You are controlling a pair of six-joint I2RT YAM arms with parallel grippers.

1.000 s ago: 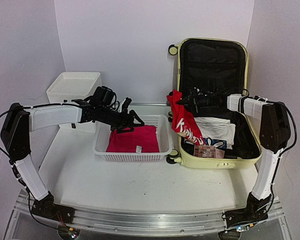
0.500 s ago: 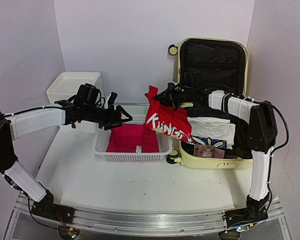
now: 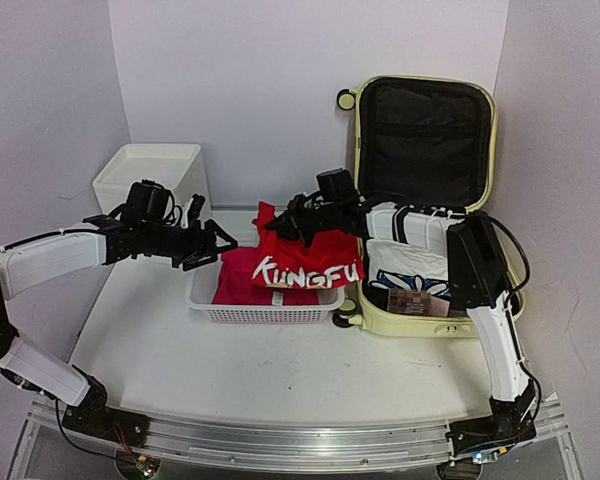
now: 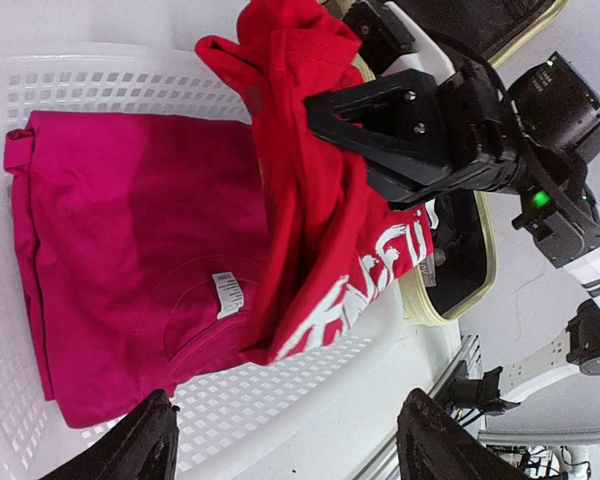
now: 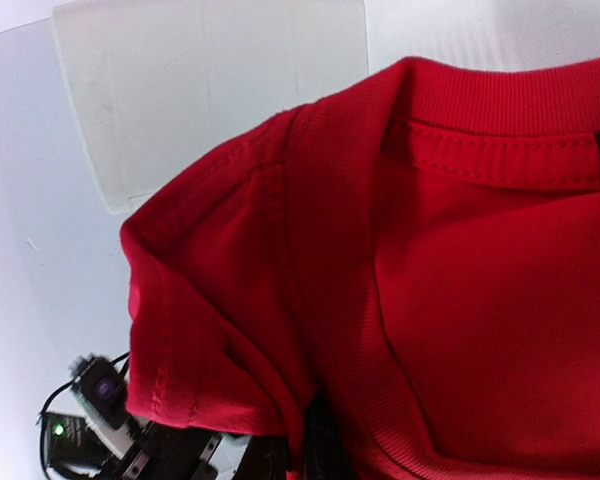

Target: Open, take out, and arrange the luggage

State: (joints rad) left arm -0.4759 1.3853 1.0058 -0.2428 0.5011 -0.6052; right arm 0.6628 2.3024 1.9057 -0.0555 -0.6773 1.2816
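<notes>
The luggage (image 3: 430, 326), a pale yellow suitcase, lies open at the right with its black-lined lid (image 3: 425, 140) upright. My right gripper (image 3: 295, 222) is shut on a red shirt (image 3: 305, 262) with white KUNGFU lettering, which hangs over the right half of the white perforated basket (image 3: 265, 313). A folded magenta shirt (image 3: 238, 285) lies in the basket. My left gripper (image 3: 212, 250) stands open at the basket's left edge, holding nothing. In the left wrist view the red shirt (image 4: 320, 230) drapes beside the magenta shirt (image 4: 130, 260). In the right wrist view the dark fingertips pinch the red shirt (image 5: 430, 300).
A white garment with dark print (image 3: 415, 262) and a small brown packet (image 3: 410, 302) remain in the suitcase's lower shell. A white drawer box (image 3: 150, 175) stands at the back left, behind my left arm. Walls close in on both sides.
My right gripper has carried the red shirt leftward out of the suitcase to above the basket. My left arm has drawn back to the left, off the basket's middle.
</notes>
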